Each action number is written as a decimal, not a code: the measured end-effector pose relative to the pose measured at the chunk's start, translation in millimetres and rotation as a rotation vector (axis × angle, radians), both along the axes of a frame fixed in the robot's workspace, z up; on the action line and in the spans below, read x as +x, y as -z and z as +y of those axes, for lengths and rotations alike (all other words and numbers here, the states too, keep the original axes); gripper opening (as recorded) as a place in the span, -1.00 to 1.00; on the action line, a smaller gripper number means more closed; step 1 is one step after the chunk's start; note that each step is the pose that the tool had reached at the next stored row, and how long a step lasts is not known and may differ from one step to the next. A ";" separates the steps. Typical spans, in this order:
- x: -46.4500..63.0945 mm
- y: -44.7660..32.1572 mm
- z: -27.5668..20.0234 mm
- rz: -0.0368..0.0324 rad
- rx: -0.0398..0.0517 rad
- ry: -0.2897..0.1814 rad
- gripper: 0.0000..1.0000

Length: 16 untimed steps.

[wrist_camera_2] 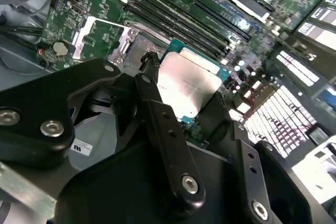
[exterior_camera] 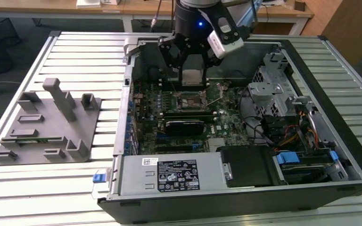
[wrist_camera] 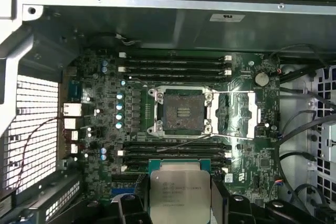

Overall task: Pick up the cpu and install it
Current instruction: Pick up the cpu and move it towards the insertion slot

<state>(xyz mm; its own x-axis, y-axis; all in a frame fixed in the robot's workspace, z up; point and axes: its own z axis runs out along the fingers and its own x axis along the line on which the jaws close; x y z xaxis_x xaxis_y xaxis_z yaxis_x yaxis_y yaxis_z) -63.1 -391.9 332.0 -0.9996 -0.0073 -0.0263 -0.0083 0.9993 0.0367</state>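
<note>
Clamping cpu [wrist_camera: 180,195] by its edges, jaws hover above motherboard [wrist_camera: 100,129], short of open socket [wrist_camera: 182,111]; memory slots [wrist_camera: 173,65] flank socket.

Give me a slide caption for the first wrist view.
Gripper holds the cpu over the motherboard; the socket sits open and empty.

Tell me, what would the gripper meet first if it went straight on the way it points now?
Probably the green motherboard, at or beside the open square socket; the silver square cpu in the gripper would touch first. Depth is unclear.
</note>
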 end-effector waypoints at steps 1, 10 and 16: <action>1.1 1.8 0.4 0.0000 0.0000 0.000 0.09; 5.4 18.2 7.3 0.0009 0.0001 0.000 0.09; 7.7 29.0 13.4 0.0023 0.0001 0.000 0.09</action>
